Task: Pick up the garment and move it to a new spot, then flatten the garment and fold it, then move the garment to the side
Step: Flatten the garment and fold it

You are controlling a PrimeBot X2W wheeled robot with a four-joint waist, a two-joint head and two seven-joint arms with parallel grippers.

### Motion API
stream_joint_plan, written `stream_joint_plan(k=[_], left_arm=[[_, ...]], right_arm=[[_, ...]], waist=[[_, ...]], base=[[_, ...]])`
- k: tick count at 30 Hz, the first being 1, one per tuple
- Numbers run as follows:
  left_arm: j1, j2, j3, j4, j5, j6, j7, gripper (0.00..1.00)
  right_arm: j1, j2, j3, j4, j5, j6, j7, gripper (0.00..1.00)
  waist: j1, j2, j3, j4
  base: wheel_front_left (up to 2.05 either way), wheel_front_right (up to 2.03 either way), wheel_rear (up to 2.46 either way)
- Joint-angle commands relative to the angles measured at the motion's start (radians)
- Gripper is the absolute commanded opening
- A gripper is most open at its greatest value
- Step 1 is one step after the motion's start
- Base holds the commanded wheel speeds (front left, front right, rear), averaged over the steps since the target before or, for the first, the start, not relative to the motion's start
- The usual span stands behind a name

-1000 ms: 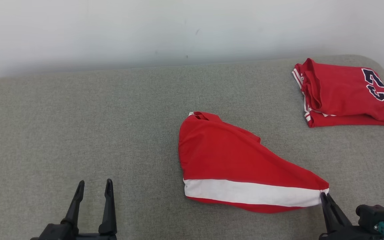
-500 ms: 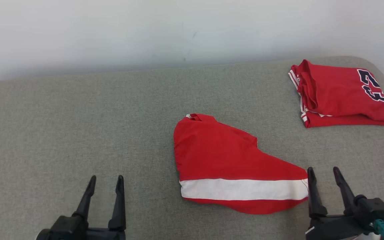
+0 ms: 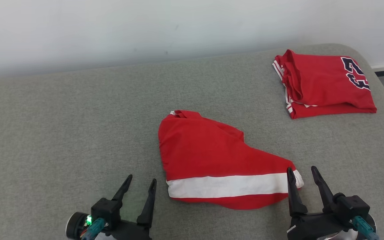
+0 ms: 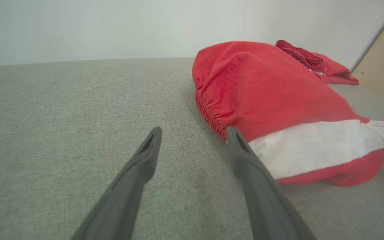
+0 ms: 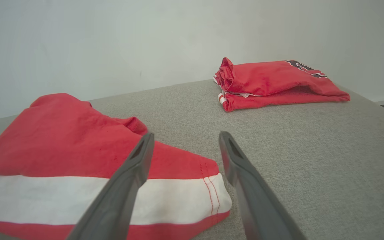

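A pale wall [image 3: 112, 26] stands behind a table [image 3: 62, 133] covered in grey cloth. The garment [image 3: 205, 156] lies about the middle of the table, somewhat towards the robot's right. It is red with a white band along its near side, bunched into a rough wedge and not yet flat. Far off at the back right corner sits a folded red jersey [image 3: 325, 83], well apart from it.

The right gripper [image 3: 301, 169] is spread wide and holds nothing. Its left finger crosses the right end of the white band, and the stitched corner shows between the two fingers in the right wrist view. Whether a finger touches the cloth I cannot tell. The left gripper [image 3: 142, 179] is likewise spread and empty, just beside the near left corner, by the gathered elastic edge.

The garment looks light, soft and limp. It would likely sag and swing once lifted, and may drag on the rough table cloth. The firmest holds seem to be the stitched hem corner on the right and the thicker elastic edge on the left, pinched through all layers.
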Motion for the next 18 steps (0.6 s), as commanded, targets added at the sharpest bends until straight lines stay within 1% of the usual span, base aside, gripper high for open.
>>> stream_joint_plan(k=[1,4,5,6,10,13,15,17,18], left_arm=[[-0.031,0.011,-0.019,0.021,-0.013,-0.001,-0.002,1.0],[-0.07,0.026,-0.077,0.082,-0.034,-0.001,-0.002,1.0],[-0.07,0.026,-0.077,0.082,-0.034,-0.001,-0.002,1.0],[-0.085,0.03,-0.098,0.099,-0.045,-0.001,-0.002,1.0],[-0.137,0.044,-0.2,0.185,-0.081,-0.001,-0.002,1.0],[-0.172,0.044,-0.273,0.23,-0.096,-0.001,-0.002,1.0],[-0.192,0.038,-0.303,0.246,-0.113,-0.001,-0.002,1.0],[-0.207,0.032,-0.306,0.241,-0.13,-0.001,-0.002,0.99],[-0.209,0.028,-0.303,0.237,-0.136,-0.002,-0.002,0.5]], right_arm=[[-0.013,0.003,0.009,0.006,0.011,-0.003,-0.006,1.0],[-0.021,0.003,0.012,0.012,0.024,-0.003,-0.012,1.0],[-0.021,0.003,0.012,0.012,0.024,-0.003,-0.012,1.0],[-0.023,0.003,0.014,0.012,0.025,-0.003,-0.012,1.0],[-0.028,0.003,0.007,0.009,0.031,-0.003,-0.013,1.0],[-0.029,0.003,0.002,-0.002,0.03,-0.003,-0.013,1.0],[-0.028,0.003,0.0,-0.009,0.027,-0.003,-0.012,1.0],[-0.025,0.003,-0.004,-0.018,0.022,-0.003,-0.012,1.0],[-0.021,0.003,-0.006,-0.021,0.021,-0.003,-0.012,1.0]], waist=[[0.0,0.0,0.015,-0.02],[0.0,0.0,0.023,-0.036],[0.0,0.0,0.023,-0.036],[0.0,0.0,0.026,-0.042],[0.0,0.0,0.033,-0.056],[0.0,0.0,0.036,-0.064],[0.0,0.0,0.035,-0.068],[0.0,0.0,0.032,-0.069],[0.0,0.0,0.029,-0.068]], base=[[0.0,0.0,0.0],[0.0,0.0,0.0],[0.0,0.0,0.0],[0.0,0.0,0.0],[0.0,0.0,0.0],[0.0,0.0,0.0],[0.0,0.0,0.0],[0.0,0.0,0.0],[0.0,0.0,0.0]])
